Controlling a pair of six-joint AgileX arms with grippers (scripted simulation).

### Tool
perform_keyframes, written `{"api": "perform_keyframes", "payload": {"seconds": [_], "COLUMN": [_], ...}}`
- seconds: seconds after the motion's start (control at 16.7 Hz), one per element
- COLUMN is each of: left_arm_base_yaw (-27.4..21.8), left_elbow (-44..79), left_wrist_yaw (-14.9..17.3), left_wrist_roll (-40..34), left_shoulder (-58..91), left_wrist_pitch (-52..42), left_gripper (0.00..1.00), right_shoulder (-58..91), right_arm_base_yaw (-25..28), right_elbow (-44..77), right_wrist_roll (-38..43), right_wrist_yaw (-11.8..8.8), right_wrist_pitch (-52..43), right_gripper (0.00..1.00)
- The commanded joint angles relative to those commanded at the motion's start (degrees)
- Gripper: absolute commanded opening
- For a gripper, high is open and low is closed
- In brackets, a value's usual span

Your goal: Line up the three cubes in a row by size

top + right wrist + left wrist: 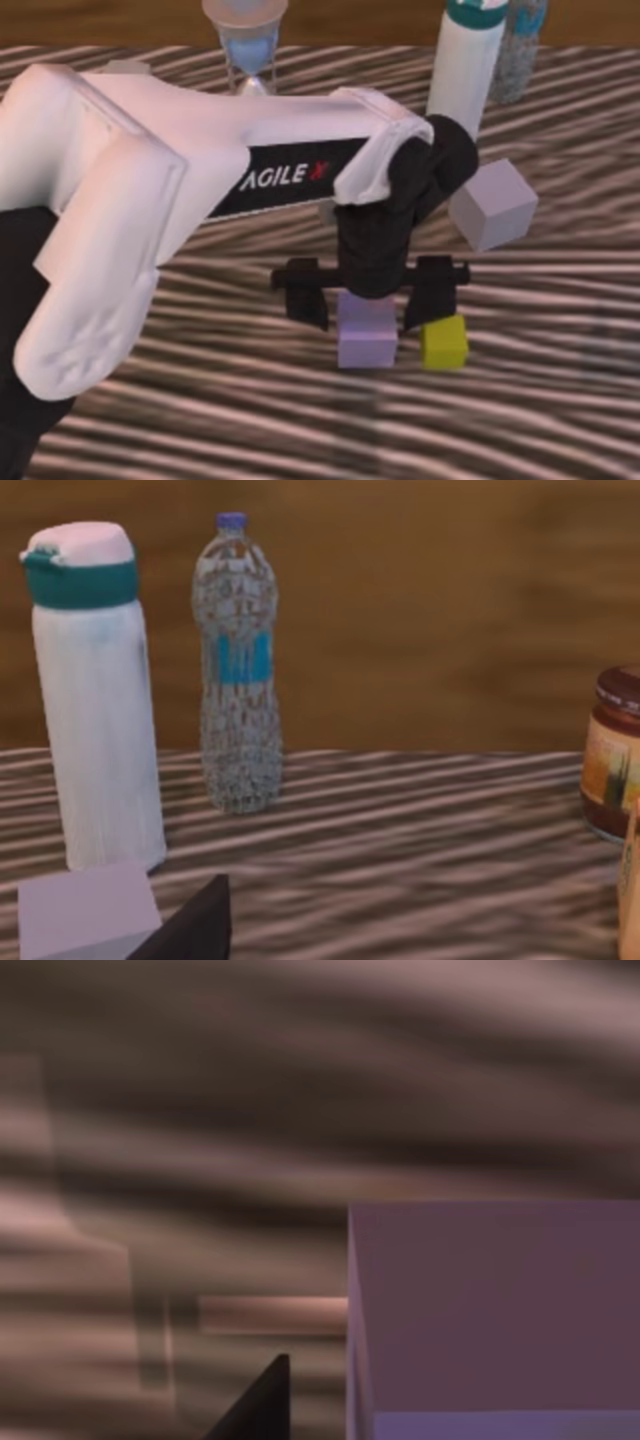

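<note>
My left gripper [367, 298] hangs open over the middle of the table, one finger on each side of the medium lilac-purple cube [367, 331], with gaps either side. The wrist view shows that cube [495, 1310] close up beside one dark finger [255, 1405]. The small yellow cube [444, 343] sits just right of the purple one, next to the gripper's right finger. The largest pale lavender cube [492, 204] rests tilted farther back on the right, and its corner [85, 915] shows in the right wrist view. My right arm is outside the top view; one finger [195, 928] shows, nothing held.
An hourglass [245, 45] stands at the back centre. A white flask with a teal band [465, 60] and a clear water bottle [518, 45] stand at the back right. A brown-lidded jar [612, 770] shows in the right wrist view. The left arm's white body covers the table's left.
</note>
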Motion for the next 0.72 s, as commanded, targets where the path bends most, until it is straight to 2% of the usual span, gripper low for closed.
{"api": "perform_keyframes", "payload": {"seconds": [0.54,0.72], "left_arm_base_yaw": [0.10,0.39], "left_elbow": [0.20,3.36], "left_wrist_yaw": [0.00,-0.02], "left_wrist_roll": [0.01,-0.15], "left_shoulder": [-0.07,-1.07], "left_wrist_pitch": [-0.20,-4.38], "left_gripper": [1.00,1.00], "right_shoulder": [0.00,0.00], "right_arm_base_yaw": [0.00,0.00], "right_elbow": [0.00,0.00], "right_wrist_roll": [0.00,0.00], "right_wrist_yaw": [0.00,0.00], "right_wrist_pitch": [0.00,0.00], "right_gripper": [1.00,1.00]}}
